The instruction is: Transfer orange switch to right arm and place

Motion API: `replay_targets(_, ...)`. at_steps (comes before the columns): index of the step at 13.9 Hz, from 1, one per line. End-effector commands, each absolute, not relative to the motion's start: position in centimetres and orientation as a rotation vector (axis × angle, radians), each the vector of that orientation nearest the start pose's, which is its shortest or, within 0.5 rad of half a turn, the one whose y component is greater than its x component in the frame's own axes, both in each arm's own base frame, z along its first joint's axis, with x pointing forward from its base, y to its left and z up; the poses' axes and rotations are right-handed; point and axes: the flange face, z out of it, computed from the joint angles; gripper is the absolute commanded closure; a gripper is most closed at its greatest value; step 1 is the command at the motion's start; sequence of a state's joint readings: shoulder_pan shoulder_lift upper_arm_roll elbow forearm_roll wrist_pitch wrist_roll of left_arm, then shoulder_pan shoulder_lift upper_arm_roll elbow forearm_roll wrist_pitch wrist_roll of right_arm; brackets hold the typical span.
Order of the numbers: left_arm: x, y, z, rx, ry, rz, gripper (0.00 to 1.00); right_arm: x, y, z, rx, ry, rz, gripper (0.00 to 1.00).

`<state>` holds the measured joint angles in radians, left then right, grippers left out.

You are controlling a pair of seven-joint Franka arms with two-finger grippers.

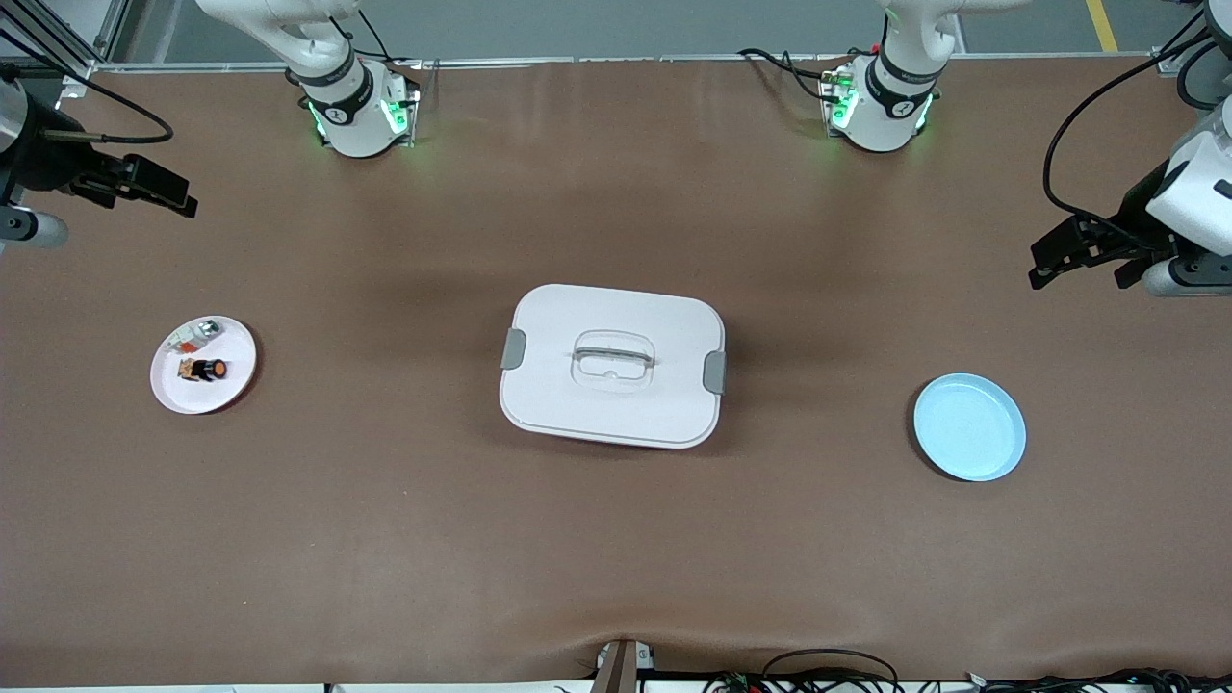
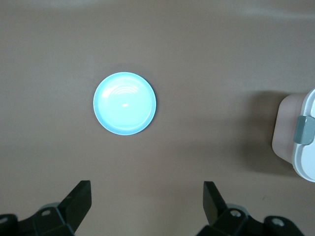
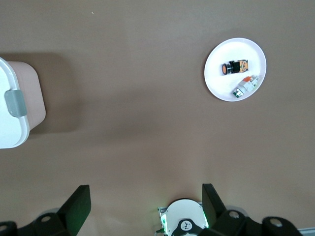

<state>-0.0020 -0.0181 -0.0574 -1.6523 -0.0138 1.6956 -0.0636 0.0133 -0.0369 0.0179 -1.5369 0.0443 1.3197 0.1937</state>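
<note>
Two plates sit on the brown desk (image 1: 616, 558), one at each end, with a big white box (image 1: 613, 365) between them. The white plate (image 1: 171, 387) is at the right arm's end. On it lies the orange switch (image 1: 204, 370), flat on its side, and a small white part (image 1: 197, 333) lies beside it, a bit farther from the front camera. The switch's long way runs along the desk, end to end, and its orange cap points toward the box. The blue plate (image 1: 969, 426) at the left arm's end has nothing on it.

The right pincer (image 1: 159, 192) hangs up high near its edge of the desk, fingers wide apart, holding nothing. The left pincer (image 1: 1083, 252) hangs up high at its end too, over the desk close to the blue plate, also wide and holding nothing.

So the switch is at the right arm's end, way closer to the right pincer than the left one. The box and most of the desk lie between the switch and the left pincer. I think this could be the switch already put down by the right arm, or a switch just sitting on that plate, and I can't tell which from here
</note>
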Motion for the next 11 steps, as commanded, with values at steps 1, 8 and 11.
replay_targets(1,56.0,-3.5,60.9,-3.143,0.014,-0.072,0.00,51.2,2.2,64.5,-3.071,0.274,0.297,0.00)
replay_targets(8,55.9,-3.6,60.6,-3.144,0.026,-0.029,0.00,50.0,1.9,64.9,-3.070,0.286,0.255,0.00)
replay_targets(11,55.9,-3.6,60.6,-3.142,0.024,-0.029,0.00,49.8,1.9,65.2,-3.069,0.288,0.224,0.00)
